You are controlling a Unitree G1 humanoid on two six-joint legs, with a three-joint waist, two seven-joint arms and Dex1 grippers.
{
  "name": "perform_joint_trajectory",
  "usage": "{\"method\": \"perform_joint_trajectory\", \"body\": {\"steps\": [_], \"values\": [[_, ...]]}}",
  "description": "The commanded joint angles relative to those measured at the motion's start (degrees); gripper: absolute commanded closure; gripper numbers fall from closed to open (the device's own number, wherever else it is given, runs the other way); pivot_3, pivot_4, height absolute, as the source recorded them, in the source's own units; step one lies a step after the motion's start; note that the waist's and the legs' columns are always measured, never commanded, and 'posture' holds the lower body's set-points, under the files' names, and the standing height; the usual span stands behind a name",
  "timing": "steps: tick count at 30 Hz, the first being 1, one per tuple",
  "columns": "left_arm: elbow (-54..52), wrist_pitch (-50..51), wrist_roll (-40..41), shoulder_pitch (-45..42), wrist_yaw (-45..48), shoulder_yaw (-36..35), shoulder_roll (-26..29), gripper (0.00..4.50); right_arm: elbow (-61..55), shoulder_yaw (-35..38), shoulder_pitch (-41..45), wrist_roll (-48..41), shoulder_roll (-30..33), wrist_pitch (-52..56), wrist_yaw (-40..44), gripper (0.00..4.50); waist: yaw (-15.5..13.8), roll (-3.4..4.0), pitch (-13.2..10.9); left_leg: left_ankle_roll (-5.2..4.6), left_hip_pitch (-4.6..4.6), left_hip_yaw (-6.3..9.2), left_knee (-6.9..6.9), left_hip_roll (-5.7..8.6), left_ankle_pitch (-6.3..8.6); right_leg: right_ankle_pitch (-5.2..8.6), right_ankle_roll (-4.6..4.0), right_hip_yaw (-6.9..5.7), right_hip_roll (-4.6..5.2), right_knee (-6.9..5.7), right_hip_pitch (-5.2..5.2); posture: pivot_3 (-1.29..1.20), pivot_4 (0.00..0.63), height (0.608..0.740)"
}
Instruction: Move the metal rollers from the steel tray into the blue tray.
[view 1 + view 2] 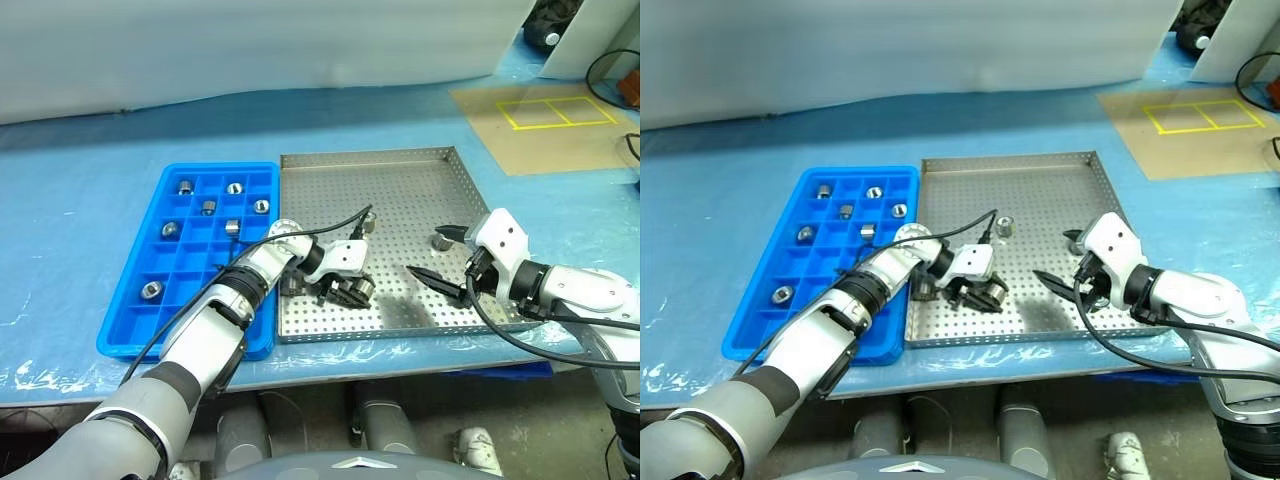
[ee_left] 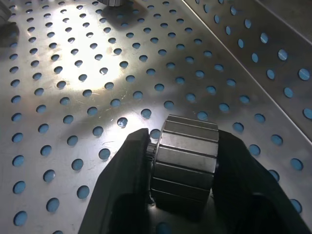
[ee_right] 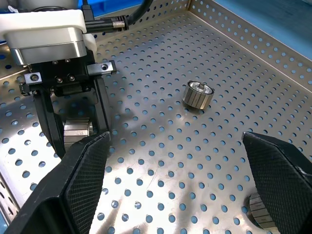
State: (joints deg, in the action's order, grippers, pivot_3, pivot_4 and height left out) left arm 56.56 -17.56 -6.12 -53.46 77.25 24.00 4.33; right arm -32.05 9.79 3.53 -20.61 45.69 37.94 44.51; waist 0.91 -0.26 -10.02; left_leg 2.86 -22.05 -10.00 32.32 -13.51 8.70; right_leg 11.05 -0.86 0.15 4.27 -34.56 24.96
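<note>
– Bright in here, isn't it? Even light from above, soft all over.

– Yes, though the steel tray point(image 2: 58, 73) throws back a white glare patch on its perforated floor.

– Shadows?

– Short, soft ones under the left gripper point(image 1: 352, 290) and beside the lone roller point(image 3: 198, 94).

– Anything blurred?

– The right gripper's fingers point(image 3: 80, 180) are close and a bit soft. The rest stays crisp.

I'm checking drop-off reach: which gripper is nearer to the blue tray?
Left. The left gripper is shut on a metal roller in the steel tray, close beside the blue tray. The right gripper hangs open over the steel tray's right side.
</note>
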Motion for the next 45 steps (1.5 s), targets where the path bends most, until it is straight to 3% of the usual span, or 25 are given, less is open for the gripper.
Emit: {"method": "perform_joint_trajectory", "body": {"steps": [1, 4, 9, 16, 25, 32, 40, 45], "values": [[-0.1, -0.3, -0.3, 0.1, -1.1, -0.8, 0.3, 3.19, -0.5, -0.2, 1.0, 0.1, 0.6, -1.1, -0.3, 0.00, 0.0, 0.00, 0.0, 0.00, 0.00, 0.00, 0.00, 0.00, 0.00, 0.00, 0.00, 0.00, 0.00, 0.00, 0.00, -0.49, 0.150, 0.740], [-0.8, -0.7, 0.6, -0.9, -3.8, -2.5, 0.4, 3.19, 0.0, -0.6, 1.6, 0.1, 0.6, -1.4, 0.0, 0.00, 0.0, 0.00, 0.0, 0.00, 0.00, 0.00, 0.00, -0.01, 0.00, 0.00, 0.00, -0.01, 0.00, 0.00, 0.01, -0.47, 0.150, 0.740], [-11.2, 3.8, 6.5, -1.0, 0.3, -6.4, 3.3, 3.19, 1.9, -2.3, 4.2, 0.0, 0.7, -2.4, 1.3, 0.00, -0.1, -0.01, 0.0, 0.00, -0.04, 0.00, -0.01, -0.02, 0.00, 0.00, 0.00, 0.00, 0.01, -0.01, 0.06, -0.43, 0.150, 0.740], [-35.6, 18.8, 15.3, 4.3, 5.1, -11.1, 14.5, 3.19, 9.4, -9.4, 12.8, 1.6, -1.1, -6.9, 4.7, 0.00, -0.2, 0.02, 0.0, 0.10, 0.00, -0.01, -0.20, -0.12, -0.06, -0.22, -0.39, -0.06, 0.01, -0.06, 0.14, -0.30, 0.150, 0.740], [-55.5, 27.9, 19.3, 16.2, -1.3, -19.6, 29.8, 3.19, 25.1, -19.5, 28.2, 4.5, -8.3, -16.6, 12.7, 0.00, -1.8, 0.09, -0.1, 0.20, -0.04, -0.01, -0.20, -0.16, -0.10, -0.23, -0.43, -0.12, 0.03, -0.20, 0.25, -0.03, 0.150, 0.740], [-61.3, 29.4, 18.6, 25.0, -9.1, -26.6, 37.3, 3.19, 34.6, -22.9, 38.9, 3.8, -16.4, -20.9, 19.9, 0.00, -4.3, 0.11, -0.1, 0.26, -0.08, 0.01, -0.28, -0.21, -0.14, -0.22, -0.47, -0.20, 0.03, -0.25, 0.30, 0.15, 0.150, 0.740], [-60.2, 27.5, 17.2, 33.1, -15.3, -30.0, 40.6, 3.19, 40.9, -25.3, 45.1, 4.1, -23.1, -24.3, 25.9, 0.00, -7.4, 0.10, -0.1, 0.28, -0.14, 0.04, -0.37, -0.23, -0.15, -0.17, -0.55, -0.32, 0.04, -0.27, 0.35, 0.25, 0.150, 0.740], [-58.1, 27.3, 17.9, 33.2, -15.9, -29.8, 40.7, 3.19, 42.6, -25.8, 45.7, 5.3, -24.4, -25.6, 27.3, 0.00, -8.8, 0.10, -0.1, 0.35, -0.17, 0.12, -0.37, -0.24, -0.19, -0.17, -0.54, -0.41, 0.07, -0.30, 0.34, 0.25, 0.150, 0.740]]}}
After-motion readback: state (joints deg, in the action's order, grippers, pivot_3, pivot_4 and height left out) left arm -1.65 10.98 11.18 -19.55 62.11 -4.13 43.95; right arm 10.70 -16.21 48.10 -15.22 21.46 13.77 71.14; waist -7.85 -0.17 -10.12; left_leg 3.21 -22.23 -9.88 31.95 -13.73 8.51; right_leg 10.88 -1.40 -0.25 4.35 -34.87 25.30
